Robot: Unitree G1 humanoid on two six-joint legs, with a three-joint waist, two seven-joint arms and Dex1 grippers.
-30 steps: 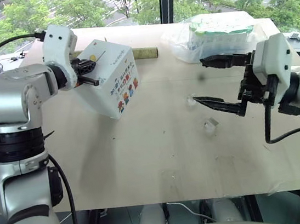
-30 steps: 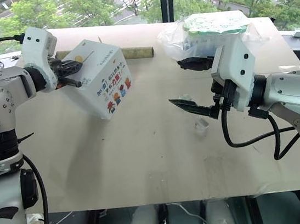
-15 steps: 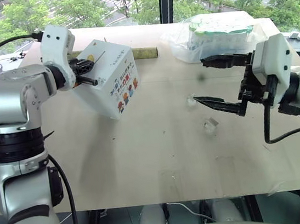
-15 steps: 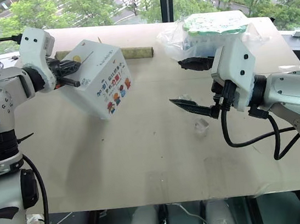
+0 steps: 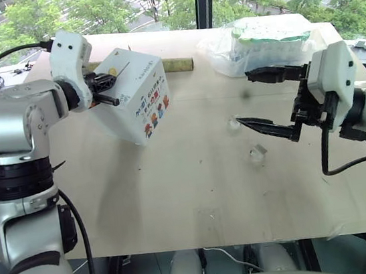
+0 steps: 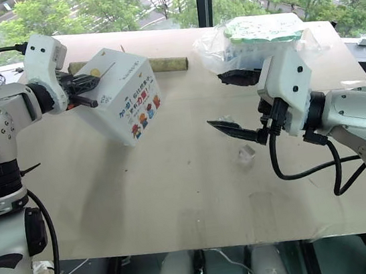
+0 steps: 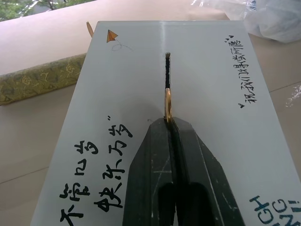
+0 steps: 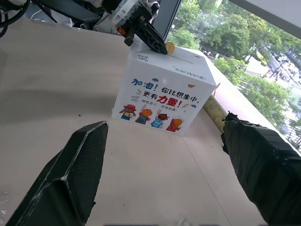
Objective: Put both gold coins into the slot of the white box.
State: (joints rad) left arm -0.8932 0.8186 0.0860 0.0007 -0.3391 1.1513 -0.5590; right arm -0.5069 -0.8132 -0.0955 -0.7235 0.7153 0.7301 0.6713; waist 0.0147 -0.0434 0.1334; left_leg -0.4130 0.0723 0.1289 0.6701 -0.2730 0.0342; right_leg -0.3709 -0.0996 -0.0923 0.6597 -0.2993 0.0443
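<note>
Coin: you have one gold coin (image 7: 167, 104) pinched edge-on in the left gripper (image 7: 171, 123), its fingers pressed together on it; the coin stands at the near end of the slot (image 7: 166, 78).
Slot: a thin dark slit along the top face of the white box (image 5: 138, 97); past the coin its length lies bare.
Box: it sits on the tabletop (image 5: 195, 176) toward your left rear, with the cartoon figures on the side facing you.
Right gripper: your right gripper (image 5: 254, 99) hangs above the tabletop well apart from the box, fingers spread wide with nothing between them.
Around: a greenish roll (image 5: 177, 64) lies just behind the box; a clear bag of green-white packs (image 5: 261, 41) lies at the rear right; two small clear plastic pieces (image 5: 257, 153) lie under and beside the right gripper.
Edges: the far tabletop edge runs close behind the box and bag, windows beyond it.
Room: the middle and front of the tabletop between the box and the right gripper lie bare.
</note>
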